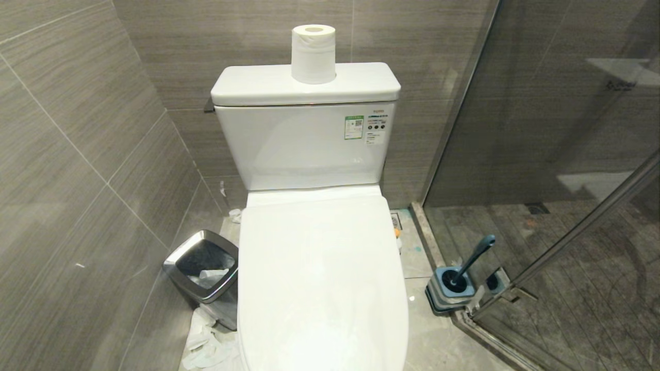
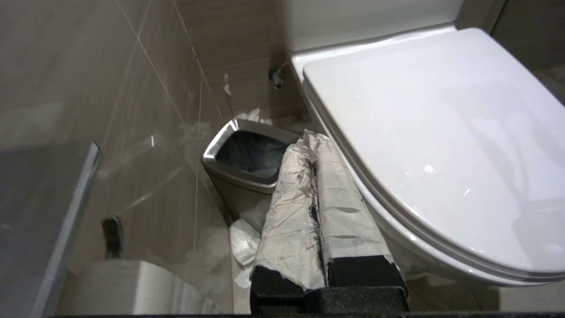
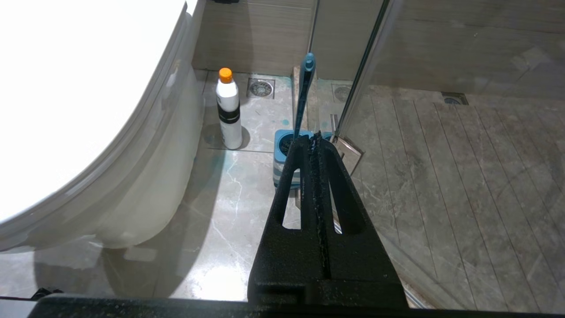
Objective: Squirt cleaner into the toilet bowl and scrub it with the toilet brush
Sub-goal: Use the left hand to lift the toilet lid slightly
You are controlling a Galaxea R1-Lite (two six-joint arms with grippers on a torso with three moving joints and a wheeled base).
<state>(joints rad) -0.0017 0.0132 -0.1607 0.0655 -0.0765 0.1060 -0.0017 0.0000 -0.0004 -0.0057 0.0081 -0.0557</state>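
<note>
The white toilet bowl fills the middle of the head view with its lid down, so the inside is hidden. The toilet brush leans in its light-blue holder on the floor to the toilet's right, by the glass door. A white cleaner bottle with an orange cap stands beside the bowl. My left gripper, its fingers wrapped in white, is shut and empty between the bin and the bowl's side. My right gripper is shut and empty, short of the brush and pointing at it.
A square steel bin stands left of the toilet with crumpled tissues on the floor by it. A paper roll sits on the cistern. A glass shower door closes off the right. A floor drain lies behind the bottle.
</note>
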